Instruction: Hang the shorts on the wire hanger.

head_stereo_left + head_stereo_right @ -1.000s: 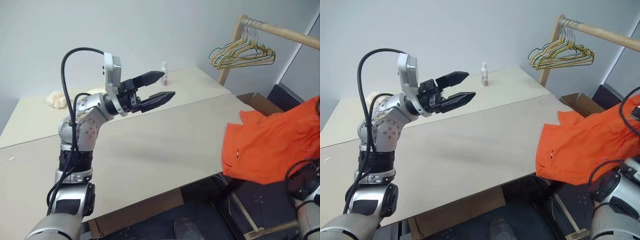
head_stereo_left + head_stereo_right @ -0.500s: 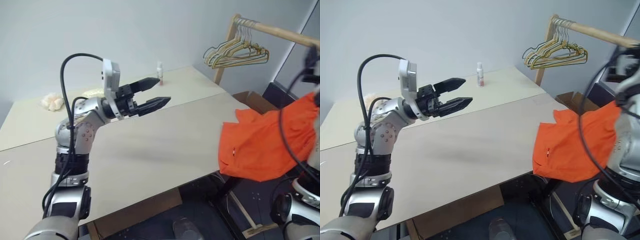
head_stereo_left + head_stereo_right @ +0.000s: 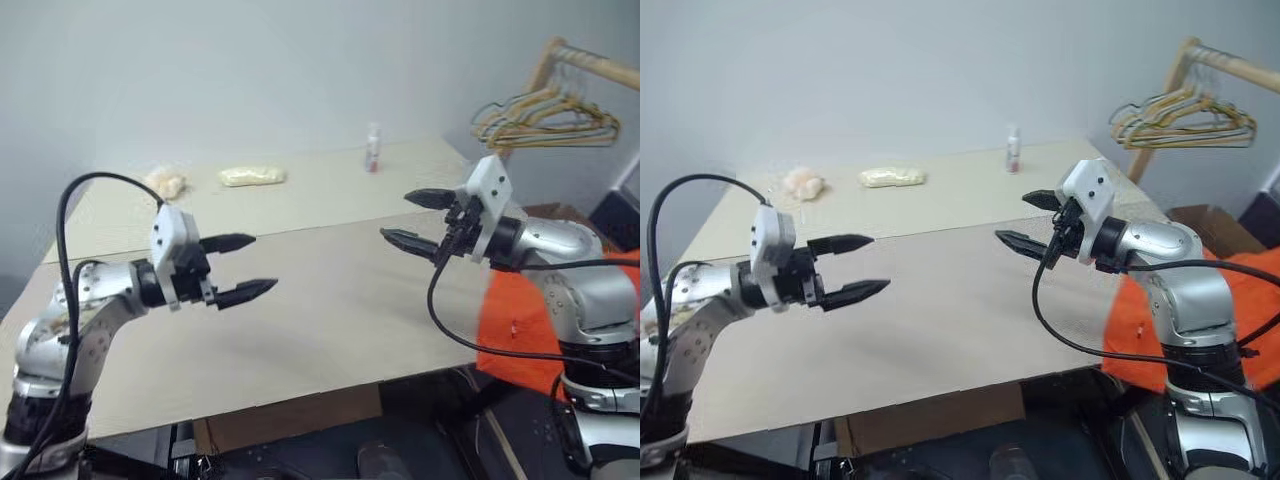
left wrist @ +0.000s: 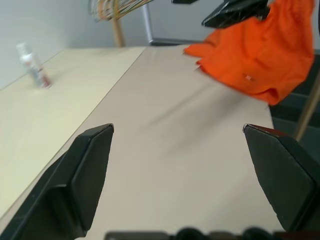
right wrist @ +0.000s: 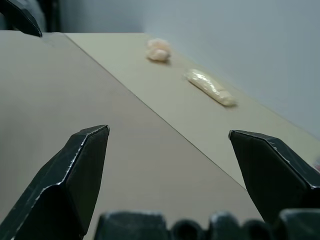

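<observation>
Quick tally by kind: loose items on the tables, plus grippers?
Orange fabric shorts: 1
Small white bottle: 1
Pale yellow packet: 1
Crumpled cream lump: 1
Open black two-finger grippers, left and right: 2
Total: 6

Left gripper (image 4: 180, 175) spread wide over table (image 4: 165, 150), orange shorts (image 4: 260, 55) at edge

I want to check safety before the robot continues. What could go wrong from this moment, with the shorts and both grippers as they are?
1. The orange shorts hang over the table's right edge, held by neither gripper; they may slide off.
2. The open left gripper and open right gripper face each other above the table; they could collide.
3. The hangers on the rack hang bunched together; picking one may snag others.
</observation>
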### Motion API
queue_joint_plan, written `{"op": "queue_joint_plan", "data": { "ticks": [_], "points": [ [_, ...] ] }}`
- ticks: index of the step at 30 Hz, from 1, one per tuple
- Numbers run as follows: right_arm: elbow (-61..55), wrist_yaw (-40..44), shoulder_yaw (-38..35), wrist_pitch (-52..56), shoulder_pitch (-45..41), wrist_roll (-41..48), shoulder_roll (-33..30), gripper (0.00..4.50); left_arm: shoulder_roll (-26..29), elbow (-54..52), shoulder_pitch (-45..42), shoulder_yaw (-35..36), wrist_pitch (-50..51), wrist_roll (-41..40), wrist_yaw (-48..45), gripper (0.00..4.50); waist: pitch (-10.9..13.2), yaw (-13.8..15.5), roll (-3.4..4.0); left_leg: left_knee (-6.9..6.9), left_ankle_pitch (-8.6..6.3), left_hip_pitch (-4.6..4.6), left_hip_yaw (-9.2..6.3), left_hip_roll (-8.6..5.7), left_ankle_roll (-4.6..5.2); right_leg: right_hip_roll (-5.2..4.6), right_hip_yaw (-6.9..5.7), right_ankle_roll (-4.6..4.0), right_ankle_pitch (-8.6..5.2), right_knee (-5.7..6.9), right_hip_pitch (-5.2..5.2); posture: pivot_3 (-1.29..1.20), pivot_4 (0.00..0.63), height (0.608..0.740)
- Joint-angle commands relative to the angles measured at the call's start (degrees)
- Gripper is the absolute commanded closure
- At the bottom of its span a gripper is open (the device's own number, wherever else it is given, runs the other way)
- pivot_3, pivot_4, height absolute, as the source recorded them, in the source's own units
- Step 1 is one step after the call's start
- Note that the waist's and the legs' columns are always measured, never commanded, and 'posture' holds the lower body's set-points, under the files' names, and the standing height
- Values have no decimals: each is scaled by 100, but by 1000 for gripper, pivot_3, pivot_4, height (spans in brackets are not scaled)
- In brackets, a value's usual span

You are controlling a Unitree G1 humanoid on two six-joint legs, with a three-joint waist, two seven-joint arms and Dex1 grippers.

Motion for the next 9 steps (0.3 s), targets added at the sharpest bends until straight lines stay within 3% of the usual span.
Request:
{"op": "queue_joint_plan", "data": {
  "ticks": [1, 9],
  "points": [
    [72, 294, 61, -171, -193, 53, -42, 51, 76, -336, 110, 163, -31, 13, 202, 0, 4, 173, -6, 0, 0, 0, 0, 0, -1, 0, -2, -1, 0, 0, 0, -73, 0, 740],
    [212, 464, 263, -378, -224, -139, 19, 51, 140, -421, 312, 209, -45, -32, 325, 0, 3, 575, -8, -1, 5, -40, 8, -2, -14, 1, 0, -17, 8, 15, -69, -47, 0, 740]
  ]
}}
